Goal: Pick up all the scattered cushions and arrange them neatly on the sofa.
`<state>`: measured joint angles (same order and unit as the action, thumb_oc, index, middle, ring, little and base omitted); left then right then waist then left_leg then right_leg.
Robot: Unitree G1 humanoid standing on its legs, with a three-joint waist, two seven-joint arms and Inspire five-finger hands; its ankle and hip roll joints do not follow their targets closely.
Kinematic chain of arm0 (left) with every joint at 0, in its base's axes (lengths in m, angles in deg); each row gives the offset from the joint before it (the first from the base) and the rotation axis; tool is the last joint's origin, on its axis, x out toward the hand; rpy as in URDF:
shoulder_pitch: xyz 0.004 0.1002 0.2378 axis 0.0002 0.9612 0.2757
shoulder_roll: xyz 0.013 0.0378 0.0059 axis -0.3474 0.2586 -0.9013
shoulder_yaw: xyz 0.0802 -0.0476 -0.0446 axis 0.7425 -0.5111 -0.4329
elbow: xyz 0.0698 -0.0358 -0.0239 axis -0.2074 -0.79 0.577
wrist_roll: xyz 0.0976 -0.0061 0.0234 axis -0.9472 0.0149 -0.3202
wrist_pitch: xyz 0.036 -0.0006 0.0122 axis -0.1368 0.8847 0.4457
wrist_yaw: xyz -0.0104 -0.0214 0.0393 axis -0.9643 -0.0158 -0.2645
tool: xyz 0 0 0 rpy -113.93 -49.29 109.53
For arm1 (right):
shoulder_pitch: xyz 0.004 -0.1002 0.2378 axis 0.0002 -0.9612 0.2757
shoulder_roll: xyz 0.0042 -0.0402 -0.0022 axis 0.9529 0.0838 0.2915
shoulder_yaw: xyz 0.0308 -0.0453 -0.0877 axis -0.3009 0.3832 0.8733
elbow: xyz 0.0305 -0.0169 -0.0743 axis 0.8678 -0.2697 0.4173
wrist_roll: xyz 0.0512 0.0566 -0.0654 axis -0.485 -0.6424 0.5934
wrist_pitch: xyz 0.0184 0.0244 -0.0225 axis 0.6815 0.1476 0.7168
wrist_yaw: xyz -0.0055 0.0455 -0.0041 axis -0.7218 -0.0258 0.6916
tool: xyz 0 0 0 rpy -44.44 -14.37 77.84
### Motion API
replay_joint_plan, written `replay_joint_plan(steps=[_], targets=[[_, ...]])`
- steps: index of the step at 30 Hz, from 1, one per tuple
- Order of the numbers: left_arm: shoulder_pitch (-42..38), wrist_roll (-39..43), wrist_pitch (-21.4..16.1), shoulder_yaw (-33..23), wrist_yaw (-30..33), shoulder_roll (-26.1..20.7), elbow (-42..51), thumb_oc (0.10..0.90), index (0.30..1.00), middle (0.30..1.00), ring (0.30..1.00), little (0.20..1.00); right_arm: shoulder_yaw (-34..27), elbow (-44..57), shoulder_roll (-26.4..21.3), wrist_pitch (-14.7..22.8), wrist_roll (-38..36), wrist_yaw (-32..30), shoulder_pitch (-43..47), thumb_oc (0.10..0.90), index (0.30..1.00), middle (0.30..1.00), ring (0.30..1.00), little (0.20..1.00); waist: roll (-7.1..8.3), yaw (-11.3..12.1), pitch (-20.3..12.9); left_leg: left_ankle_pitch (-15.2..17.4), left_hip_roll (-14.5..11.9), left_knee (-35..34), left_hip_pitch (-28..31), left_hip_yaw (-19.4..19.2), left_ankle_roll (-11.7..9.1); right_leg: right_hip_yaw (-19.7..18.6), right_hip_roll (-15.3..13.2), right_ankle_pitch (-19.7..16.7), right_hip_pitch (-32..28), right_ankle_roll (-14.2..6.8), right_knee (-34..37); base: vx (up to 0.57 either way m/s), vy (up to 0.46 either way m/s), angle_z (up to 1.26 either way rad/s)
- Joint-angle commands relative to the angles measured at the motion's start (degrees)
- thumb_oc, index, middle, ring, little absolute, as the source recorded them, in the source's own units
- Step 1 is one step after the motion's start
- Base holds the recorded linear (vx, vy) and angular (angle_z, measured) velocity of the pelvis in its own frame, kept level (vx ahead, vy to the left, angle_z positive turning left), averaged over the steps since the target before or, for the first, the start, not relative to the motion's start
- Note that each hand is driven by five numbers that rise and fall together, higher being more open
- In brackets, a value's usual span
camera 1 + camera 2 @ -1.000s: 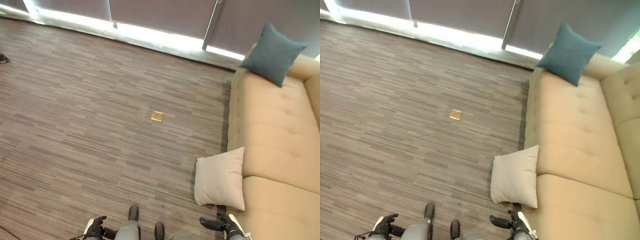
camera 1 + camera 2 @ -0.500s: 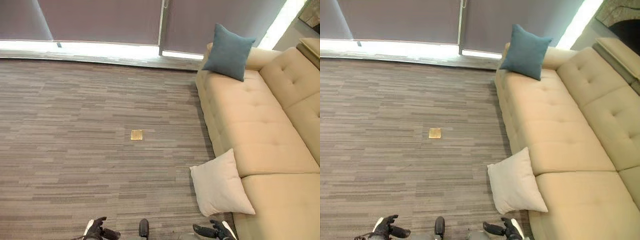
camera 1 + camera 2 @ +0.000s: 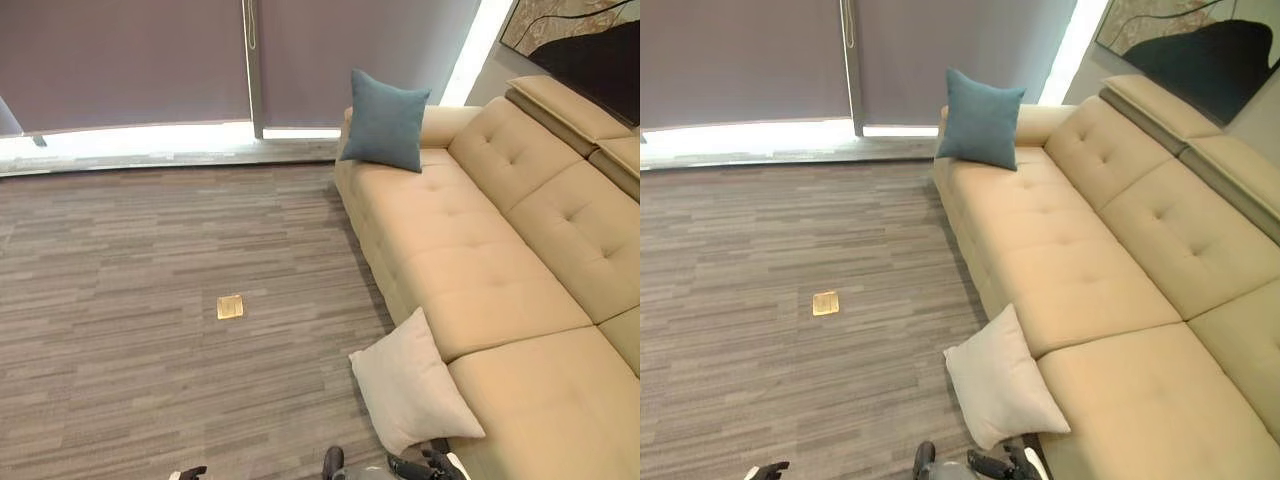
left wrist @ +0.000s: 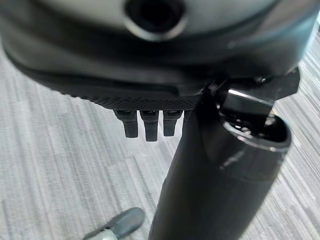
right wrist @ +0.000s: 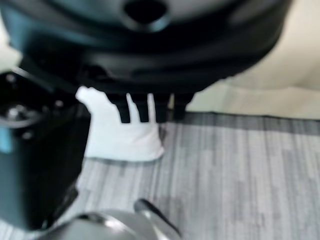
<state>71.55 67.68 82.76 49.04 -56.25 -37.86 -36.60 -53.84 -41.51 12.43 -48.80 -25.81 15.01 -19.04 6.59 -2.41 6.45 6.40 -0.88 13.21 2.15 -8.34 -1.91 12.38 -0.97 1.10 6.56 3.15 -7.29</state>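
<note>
A cream cushion (image 3: 410, 385) stands on the carpet, leaning against the front of the beige sofa (image 3: 480, 230). At the sofa's far end a blue cushion (image 3: 385, 120) is propped upright by the armrest. My right hand (image 3: 425, 466) hangs low, just in front of the cream cushion and apart from it. In the right wrist view its fingers (image 5: 142, 107) are straight and empty, with the cream cushion (image 5: 120, 137) beyond them. My left hand (image 3: 190, 472) sits at the lower edge over bare carpet, its fingers (image 4: 145, 125) relaxed and holding nothing.
A small brass floor plate (image 3: 230, 306) is set in the carpet left of the sofa. Windows with lowered blinds (image 3: 130, 60) run along the far wall. A dark framed picture (image 3: 1190, 60) hangs behind the sofa's backrest.
The camera has swung right, so more of the sofa and its backrest show. Both hands sit lower in the picture. The cushions have not moved.
</note>
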Motion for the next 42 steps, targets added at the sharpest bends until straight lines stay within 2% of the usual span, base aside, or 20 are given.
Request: replay_joint_plan(steps=[1, 4, 6, 8, 9, 10, 11, 13, 14, 17, 19, 23, 26, 29, 30, 32, 33, 37, 38, 42], targets=[[-1.2, -1.3, -1.2, 1.4, 0.3, -0.9, 2.7, 0.800, 0.900, 0.900, 0.900, 0.900, 0.0, 0.4, -5.3, 1.2, -2.0, -2.2, 1.7, 0.800, 0.900, 0.900, 0.900, 0.900, 1.15, -1.0, 2.0, -1.0, -0.6, 15.6, -6.5, 2.3, 0.5, -5.5, 0.9, 1.8, -3.3, -2.4, 2.7, 0.11, -0.151, -0.14], [-1.8, -1.1, -1.1, 2.2, 0.5, -0.6, 3.1, 0.800, 0.900, 0.900, 0.900, 0.900, 0.0, 0.0, -6.1, 0.8, -2.4, -2.1, 2.2, 0.800, 0.900, 0.900, 0.900, 0.900, 1.66, -0.5, 2.4, -0.2, 0.8, 20.0, -11.6, 3.2, 1.9, -7.6, 1.0, 2.3, -5.0, -1.8, 3.7, 0.17, -0.068, -0.48], [-2.0, -1.5, -1.1, 3.2, 0.4, -0.3, 3.0, 0.800, 0.900, 0.900, 0.900, 0.900, -0.2, -0.8, -6.6, 0.7, -2.3, -2.4, 2.3, 0.800, 0.900, 0.900, 0.900, 0.900, 1.80, -0.1, 2.2, 1.9, 1.3, 13.0, -14.1, 4.1, 2.4, -9.2, 0.5, 3.2, -6.5, -3.0, 4.7, 0.19, 0.026, -0.57], [-2.2, -1.7, -1.2, 3.4, 0.4, -0.3, 2.7, 0.800, 0.900, 0.900, 0.900, 0.900, -0.4, -0.8, -6.9, 0.7, -2.3, -2.3, 2.3, 0.800, 0.900, 0.900, 0.900, 0.900, 1.46, 0.0, 2.2, 1.5, 1.6, 8.1, -13.6, 4.6, 2.2, -10.1, 0.7, 3.7, -7.1, -3.3, 4.8, 0.16, 0.065, -0.36], [-2.1, -1.7, -1.3, 3.5, 0.5, -0.2, 2.5, 0.800, 0.900, 0.900, 0.900, 0.900, -0.3, -0.8, -7.0, 0.7, -2.1, -2.3, 2.3, 0.800, 0.900, 0.900, 0.900, 0.900, 1.00, 0.2, 2.2, 0.3, 2.4, 4.5, -13.5, 6.1, 1.8, -10.7, 1.1, 4.0, -7.4, -3.4, 4.8, 0.27, 0.153, -0.39], [-1.9, -1.3, -1.7, 3.4, 0.6, 0.2, 2.1, 0.800, 0.900, 0.900, 0.900, 0.900, 0.1, -1.3, -7.1, 0.8, -1.7, -2.5, 2.6, 0.800, 0.900, 0.900, 0.900, 0.900, -0.24, 1.6, 2.7, -4.0, 4.9, -1.8, -14.3, 12.5, 0.5, -13.2, 2.5, 4.9, -8.8, -3.4, 4.4, 0.19, 0.119, -0.49], [-1.9, -1.3, -1.7, 3.4, 0.6, 0.3, 2.1, 0.800, 0.900, 0.900, 0.900, 0.900, 0.1, -1.3, -7.1, 0.8, -1.7, -2.5, 2.6, 0.800, 0.900, 0.900, 0.900, 0.900, -0.22, 1.5, 2.6, -4.3, 5.0, -2.1, -14.4, 12.6, 0.5, -13.2, 2.5, 4.8, -8.7, -3.4, 4.5, 0.21, 0.122, -0.65], [-1.9, -0.9, -2.1, 3.7, 0.6, 0.8, 1.6, 0.800, 0.900, 0.900, 0.900, 0.900, 0.3, -1.4, -7.2, 0.8, -1.1, -2.7, 2.6, 0.800, 0.900, 0.900, 0.900, 0.900, -1.20, 2.2, 2.9, -7.7, 6.4, -4.8, -16.3, 17.9, -0.3, -16.6, 3.4, 5.8, -9.8, -3.9, 3.5, 0.22, 0.140, -1.14], [-1.8, -1.0, -2.0, 3.6, 0.5, 0.9, 1.2, 0.800, 0.900, 0.900, 0.900, 0.900, 0.2, -1.4, -7.2, 0.8, -0.8, -2.6, 2.6, 0.800, 0.900, 0.900, 0.900, 0.900, -1.76, 2.2, 2.6, -7.4, 6.3, -6.7, -15.4, 18.8, 0.1, -18.0, 3.7, 6.5, -9.7, -4.1, 2.6, 0.19, 0.131, -1.23], [-1.3, -1.4, -1.9, 3.4, 0.5, 1.2, 0.8, 0.800, 0.900, 0.900, 0.900, 0.900, 0.1, -1.6, -6.8, 0.7, 0.1, -2.5, 2.1, 0.800, 0.900, 0.900, 0.900, 0.900, -2.15, 2.1, 2.0, -7.2, 6.0, -8.0, -13.0, 18.4, 1.1, -19.1, 2.8, 7.5, -10.1, -4.8, 0.8, 0.19, 0.226, -0.70], [-1.4, -1.7, -2.2, 3.4, 0.8, 1.2, 1.0, 0.800, 0.900, 0.900, 0.900, 0.900, 0.6, -1.7, -5.9, 0.6, 1.1, -2.4, 2.3, 0.800, 0.900, 0.900, 0.900, 0.900, -2.20, 1.8, 1.6, -6.2, 5.6, -7.8, -11.3, 15.1, 2.5, -19.6, 0.8, 7.1, -8.4, -6.2, -3.4, 0.15, 0.203, -0.62], [-1.9, -1.3, -2.3, 3.4, 1.0, 0.6, 1.8, 0.800, 0.900, 0.900, 0.900, 0.900, 1.3, -1.0, -5.1, 0.5, 1.3, -2.1, 3.0, 0.800, 0.900, 0.900, 0.900, 0.900, -2.41, 1.7, 2.0, -4.9, 4.9, -7.7, -9.9, 12.4, 3.8, -19.8, -0.5, 5.1, -4.7, -7.6, -10.0, 0.06, 0.129, -0.63], [-2.3, -0.4, -2.6, 2.8, 1.5, 0.0, 2.4, 0.800, 0.900, 0.900, 0.900, 0.900, 1.7, 0.5, -4.6, 1.2, 1.4, -2.2, 4.0, 0.800, 0.900, 0.900, 0.900, 0.900, -2.95, 2.3, 2.3, -3.4, 4.0, -7.6, -8.4, 9.0, 4.5, -12.0, -3.7, 3.8, -2.5, -7.9, -11.8, 0.04, 0.110, -0.90], [-2.0, 0.1, -2.6, 2.2, 1.4, 0.0, 2.2, 0.800, 0.900, 0.900, 0.900, 0.900, 1.9, 0.4, -4.8, 1.6, 1.5, -2.3, 4.7, 0.800, 0.900, 0.900, 0.900, 0.900, -2.50, 2.7, 1.3, -2.7, 3.9, -8.7, -7.0, 7.1, 4.4, -7.1, -2.5, 4.7, -2.7, -7.0, -7.0, 0.08, -0.005, -0.61], [-2.0, 0.4, -2.7, 1.6, 1.4, -0.1, 1.7, 0.800, 0.900, 0.900, 0.900, 0.900, 1.8, 0.4, -4.8, 1.7, 1.5, -2.4, 4.8, 0.800, 0.900, 0.900, 0.900, 0.900, -2.31, 3.2, 0.9, -2.4, 3.5, -9.1, -6.3, 5.4, 4.2, -2.6, -2.7, 5.3, -3.4, -6.7, -4.8, 0.05, -0.028, -0.50], [-1.7, 0.2, -2.7, 1.5, 1.3, 0.0, 1.6, 0.800, 0.900, 0.900, 0.900, 0.900, 1.9, 0.5, -4.7, 1.7, 1.6, -2.3, 4.7, 0.800, 0.900, 0.900, 0.900, 0.900, -2.07, 3.1, 0.8, -2.1, 3.4, -9.2, -5.8, 4.8, 3.9, -1.7, -2.7, 5.4, -4.0, -6.4, -3.6, 0.07, -0.099, -0.68], [-1.9, -0.3, -2.5, 1.6, 1.3, 0.0, 1.6, 0.800, 0.900, 0.900, 0.900, 0.900, 1.5, 1.1, -5.0, 1.8, 1.2, -2.6, 4.5, 0.800, 0.900, 0.900, 0.900, 0.900, -1.41, 2.5, 0.9, -1.7, 3.5, -7.5, -6.1, 4.4, 3.4, -4.2, -1.4, 5.5, -4.5, -6.0, -1.9, 0.07, -0.122, -0.49], [-2.1, 0.0, -2.4, 2.0, 1.2, 0.5, 2.3, 0.800, 0.900, 0.900, 0.900, 0.900, 0.6, 1.4, -5.6, 2.0, -0.2, -3.0, 4.2, 0.800, 0.900, 0.900, 0.900, 0.900, -0.30, 2.1, 2.0, -0.4, 2.6, 0.7, -9.6, 3.0, 1.8, -5.4, -1.0, 5.6, -6.0, -4.5, 0.4, 0.01, -0.126, 0.10], [-2.4, -0.3, -2.2, 2.6, 1.2, 0.8, 2.5, 0.800, 0.900, 0.900, 0.900, 0.900, 0.5, 1.3, -6.3, 1.8, -0.6, -3.4, 4.5, 0.800, 0.900, 0.900, 0.900, 0.900, -0.53, 2.2, 3.1, -0.4, 1.7, 6.7, -11.8, 3.2, 1.3, -6.3, -0.3, 5.8, -6.5, -3.4, 0.1, -0.04, -0.089, -0.04], [-2.3, 0.0, -2.3, 3.1, 1.3, 1.4, 2.4, 0.800, 0.900, 0.900, 0.900, 0.900, 0.6, 1.5, -6.7, 1.8, -1.0, -3.3, 4.4, 0.800, 0.900, 0.900, 0.900, 0.900, -0.87, 2.2, 3.2, -0.5, 2.5, 8.8, -12.7, 6.2, 1.8, -8.3, 0.3, 5.8, -7.1, -3.1, 0.7, 0.01, -0.006, -0.38]])
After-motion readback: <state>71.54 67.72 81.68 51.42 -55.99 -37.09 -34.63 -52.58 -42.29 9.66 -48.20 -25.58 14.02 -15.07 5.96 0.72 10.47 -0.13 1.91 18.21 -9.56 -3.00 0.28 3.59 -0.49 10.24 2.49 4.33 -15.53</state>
